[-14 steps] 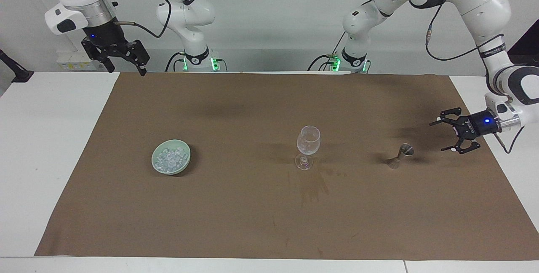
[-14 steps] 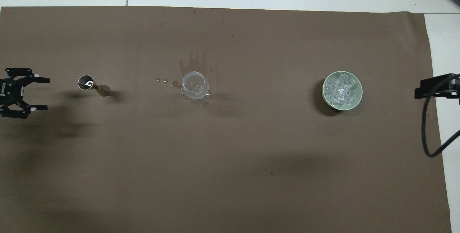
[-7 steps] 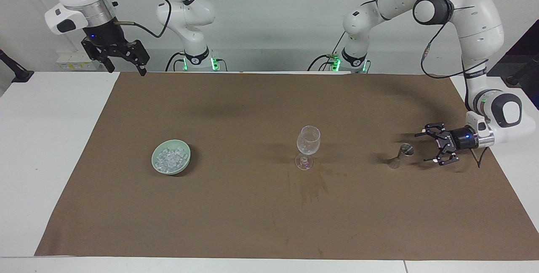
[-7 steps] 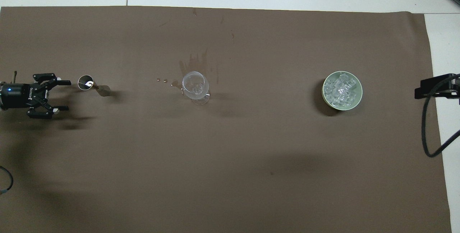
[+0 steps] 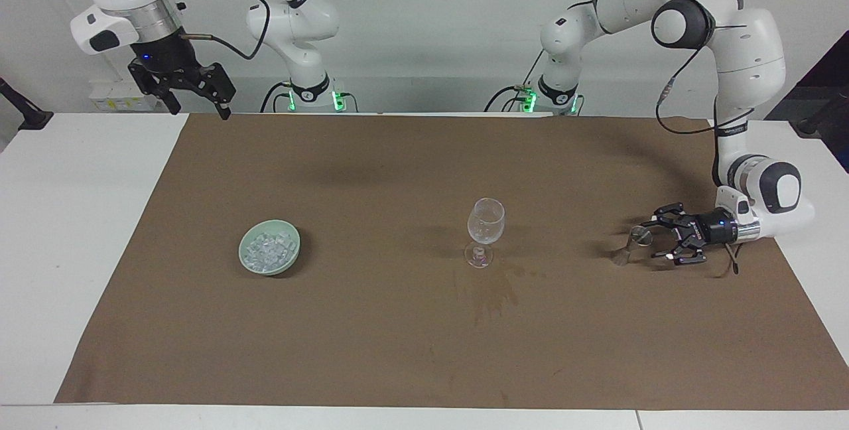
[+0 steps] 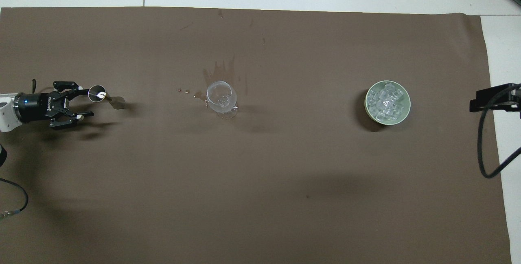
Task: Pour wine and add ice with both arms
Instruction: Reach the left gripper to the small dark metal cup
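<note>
I see a stained brown mat (image 5: 398, 350) over the white table (image 5: 79, 217). Ice (image 5: 268, 249) sits in the green bowl (image 5: 292, 259). Left gripper (image 5: 647, 239) low beside the jigger (image 5: 631, 244), jaws apart; right gripper (image 5: 199, 108) waits raised, jaws apart.

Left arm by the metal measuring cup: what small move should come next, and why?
Probably ease the left tool a little farther in around the metal measuring cup, then close. It lies low on its side right beside the cup, which stands upright on the brown mat; no grip shows yet. The right tool waits raised, open.
</note>
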Controlling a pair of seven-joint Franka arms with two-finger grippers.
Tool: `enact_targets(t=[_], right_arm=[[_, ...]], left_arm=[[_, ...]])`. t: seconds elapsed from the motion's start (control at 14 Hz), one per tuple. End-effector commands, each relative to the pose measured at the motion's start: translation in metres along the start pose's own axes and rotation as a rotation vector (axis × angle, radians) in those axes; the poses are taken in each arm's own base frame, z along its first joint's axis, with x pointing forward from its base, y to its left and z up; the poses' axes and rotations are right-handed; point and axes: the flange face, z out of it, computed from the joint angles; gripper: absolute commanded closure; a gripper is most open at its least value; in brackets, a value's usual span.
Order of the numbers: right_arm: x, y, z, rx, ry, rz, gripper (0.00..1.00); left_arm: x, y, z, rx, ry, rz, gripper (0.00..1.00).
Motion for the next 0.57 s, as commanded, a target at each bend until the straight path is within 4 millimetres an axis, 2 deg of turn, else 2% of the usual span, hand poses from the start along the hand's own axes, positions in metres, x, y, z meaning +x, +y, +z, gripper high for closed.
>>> enact_targets(t=[0.0,0.5], right_arm=[[-0.003,0.002,-0.002,0.024,0.008,0.004,0.00],[-0.003,0.002,-0.002,0.024,0.008,0.002,0.00]], left_arm=[[-0.006,0.002,0.002,0.002,0.061,0.045,0.31],[-0.014,-0.003,0.018,0.007,0.103,0.038,0.32]])
